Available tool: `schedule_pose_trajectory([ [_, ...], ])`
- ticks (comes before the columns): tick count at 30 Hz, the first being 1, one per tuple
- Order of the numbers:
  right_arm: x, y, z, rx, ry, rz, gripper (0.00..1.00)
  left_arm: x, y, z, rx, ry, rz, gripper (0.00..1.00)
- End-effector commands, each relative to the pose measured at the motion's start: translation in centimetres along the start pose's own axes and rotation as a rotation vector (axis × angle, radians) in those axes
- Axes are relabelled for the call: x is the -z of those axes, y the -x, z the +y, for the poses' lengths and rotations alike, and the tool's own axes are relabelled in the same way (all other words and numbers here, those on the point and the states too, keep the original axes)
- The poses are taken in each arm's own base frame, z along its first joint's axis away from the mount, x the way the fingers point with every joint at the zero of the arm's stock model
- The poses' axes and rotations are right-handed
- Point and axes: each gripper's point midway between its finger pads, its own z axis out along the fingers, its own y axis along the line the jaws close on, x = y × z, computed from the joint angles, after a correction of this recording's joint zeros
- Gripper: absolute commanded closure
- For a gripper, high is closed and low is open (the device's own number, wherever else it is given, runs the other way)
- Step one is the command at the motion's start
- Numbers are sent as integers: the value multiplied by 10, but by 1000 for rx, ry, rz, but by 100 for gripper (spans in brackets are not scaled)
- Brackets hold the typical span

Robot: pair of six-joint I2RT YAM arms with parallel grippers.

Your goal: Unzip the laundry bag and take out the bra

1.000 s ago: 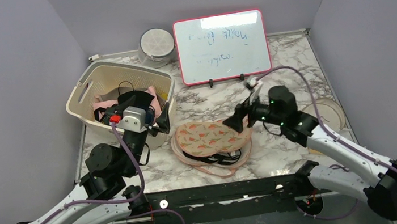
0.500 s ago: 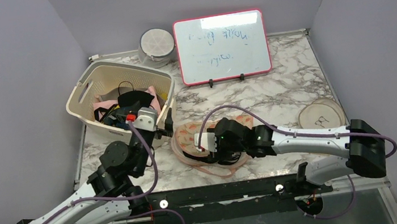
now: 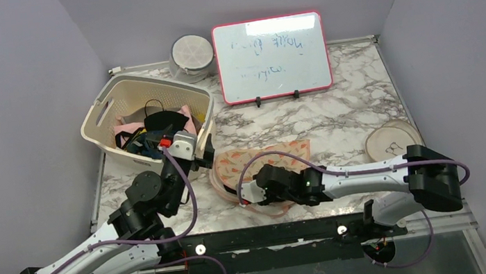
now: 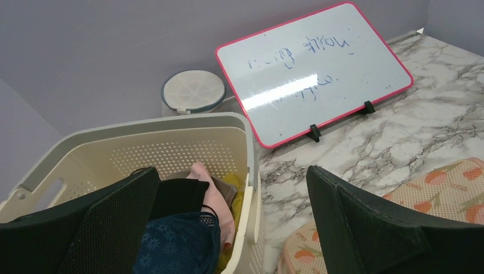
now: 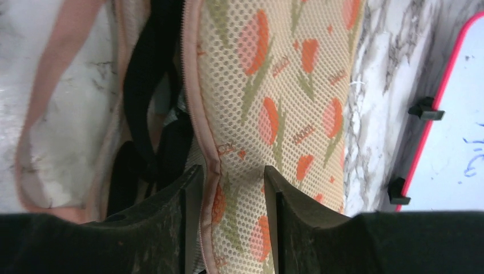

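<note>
The laundry bag (image 3: 267,160) lies on the marble table in front of the arms, peach mesh with orange print, unzipped along its near edge. My right gripper (image 3: 242,194) is at the middle of the bag's near edge. In the right wrist view its jaws (image 5: 233,171) are part open around the bag's upper flap (image 5: 268,97) at the pink zip edge, one finger under it and one on top. The bra's black straps (image 5: 140,85) show inside the opening; its cups are hidden. My left gripper (image 3: 204,153) (image 4: 233,171) hangs open and empty over the basket's right rim.
The cream perforated basket (image 3: 101,116) at the left holds a blue garment (image 4: 177,245) and pink and black clothes. A pink-framed whiteboard (image 3: 271,57) stands at the back, next to a round white mesh case (image 3: 191,54). A round lid (image 3: 393,139) lies at the right.
My right arm came down to the bag's near edge, then partly closed around the flap edge. My left gripper moved slightly down.
</note>
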Motion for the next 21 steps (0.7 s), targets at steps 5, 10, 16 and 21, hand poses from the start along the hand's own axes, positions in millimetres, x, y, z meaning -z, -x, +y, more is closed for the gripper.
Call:
schedule_pose_trajectory([
  [5,10,21,-24,-16,-112,-95,57,4,9,9,36,24,-23,1],
  [10,1,14,-19,-18,-112,-60,52,4,8,9,38,24,-23,1],
  [16,-4,20,-34,-57,-197,-61,60,4,6,8,31,25,-18,1],
  [21,13,31,-62,-137,-309,-125,71,4,6,9,31,26,-16,1],
])
